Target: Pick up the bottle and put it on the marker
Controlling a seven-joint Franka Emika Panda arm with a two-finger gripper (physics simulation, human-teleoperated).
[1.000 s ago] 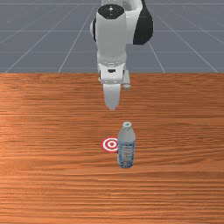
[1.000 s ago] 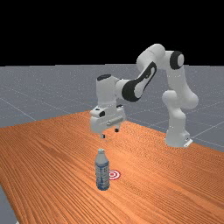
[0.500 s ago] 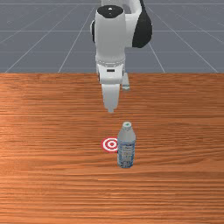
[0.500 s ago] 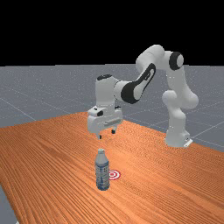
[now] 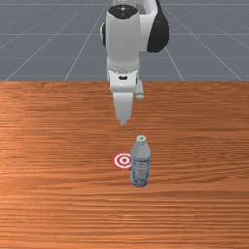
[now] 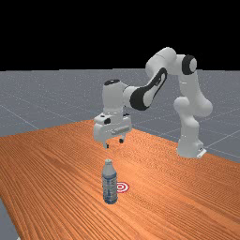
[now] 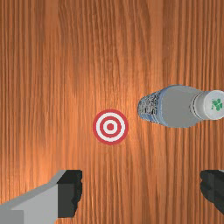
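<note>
"Since our fingers (image 7: 70,192) stand apart with nothing between them, where do we find the bottle (image 5: 140,169)?"

"Upright on the tabletop (image 5: 58,194), just beside the red-and-white marker (image 5: 123,160), toward the front view's right. Our fingers are above it and off to one side, so we judge this to be the approach, with grasp, lift and placing all ahead."

"What could spoil it?"

"Coming straight down from here. We aren't centred over the cap (image 7: 214,105), so one finger could knock it and tip the bottle. If we then grip too high, where the bottle tapers, it could slip out as we lift."

"And with the marker so near?"

"We might be tempted to push rather than lift, and a push up high would probably topple so tall and narrow a thing. Letting go while it leans, or before it meets the marker, could end the same way."

"Does it hold anything?"

"We can't tell. Its cap, pale with a green print, sits in place, and a blue-and-white label (image 6: 110,187) wraps the body. Above that it looks grey, and we make out no liquid line. If it's full, we expect weight that may sway, so a firm squeeze and a slow lift would suit us."
</note>
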